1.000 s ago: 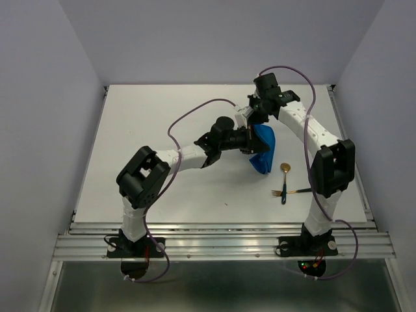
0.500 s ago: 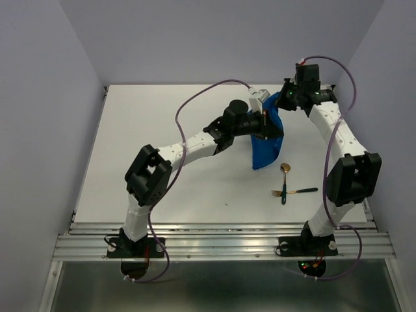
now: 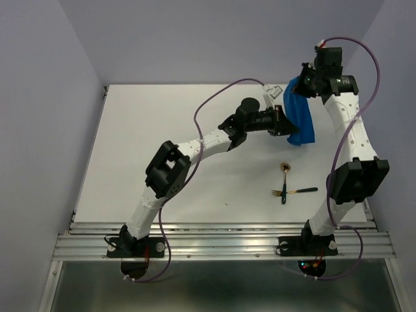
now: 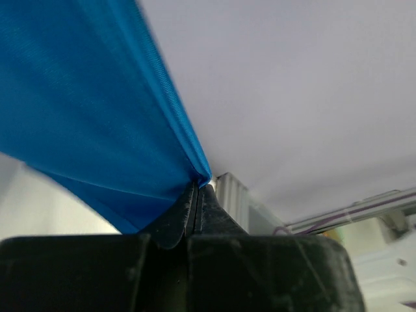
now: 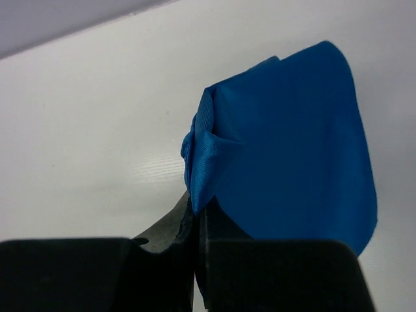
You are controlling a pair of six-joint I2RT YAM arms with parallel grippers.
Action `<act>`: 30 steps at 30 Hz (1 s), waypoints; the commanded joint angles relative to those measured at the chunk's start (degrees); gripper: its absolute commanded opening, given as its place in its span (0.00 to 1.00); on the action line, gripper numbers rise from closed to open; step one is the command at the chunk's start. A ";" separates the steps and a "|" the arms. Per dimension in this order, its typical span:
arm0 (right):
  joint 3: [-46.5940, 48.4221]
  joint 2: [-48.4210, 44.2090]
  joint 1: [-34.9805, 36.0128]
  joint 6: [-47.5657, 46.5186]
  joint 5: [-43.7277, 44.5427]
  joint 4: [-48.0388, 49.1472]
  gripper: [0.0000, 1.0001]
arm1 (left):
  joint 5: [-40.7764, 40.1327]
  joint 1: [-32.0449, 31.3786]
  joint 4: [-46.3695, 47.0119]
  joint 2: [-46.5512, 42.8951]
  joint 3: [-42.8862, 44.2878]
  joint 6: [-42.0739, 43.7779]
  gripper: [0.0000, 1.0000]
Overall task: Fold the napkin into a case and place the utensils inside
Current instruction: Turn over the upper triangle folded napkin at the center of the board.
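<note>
The left gripper (image 4: 197, 195) is clenched on one edge of the napkin (image 3: 301, 118) and the right gripper (image 5: 195, 218) on another. The cloth hangs between them over the far right of the surface (image 3: 162, 149). The utensils (image 3: 284, 192) lie nearer, apart from it.

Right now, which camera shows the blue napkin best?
The top view: the whole napkin hangs between the left gripper and right gripper. The left wrist view shows a pinched edge and part of the cloth; the right wrist view, one bunched corner and a broad face of the cloth.
</note>
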 commanded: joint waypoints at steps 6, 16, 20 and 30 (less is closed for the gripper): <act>-0.32 12.35 13.63 -1.14 1.18 8.92 0.01 | 9.93 5.53 36.73 -12.72 -32.93 -15.03 0.00; -2.88 20.01 20.50 3.86 -4.18 17.10 0.01 | 8.09 11.34 40.59 -21.95 -56.08 -12.78 0.00; -4.81 17.91 20.50 7.21 -2.26 19.30 0.01 | 7.64 11.26 33.47 -23.10 -52.32 -8.13 0.00; -12.80 5.60 4.53 7.91 -2.78 20.97 0.01 | 6.06 6.87 7.36 -16.08 -26.40 2.26 0.00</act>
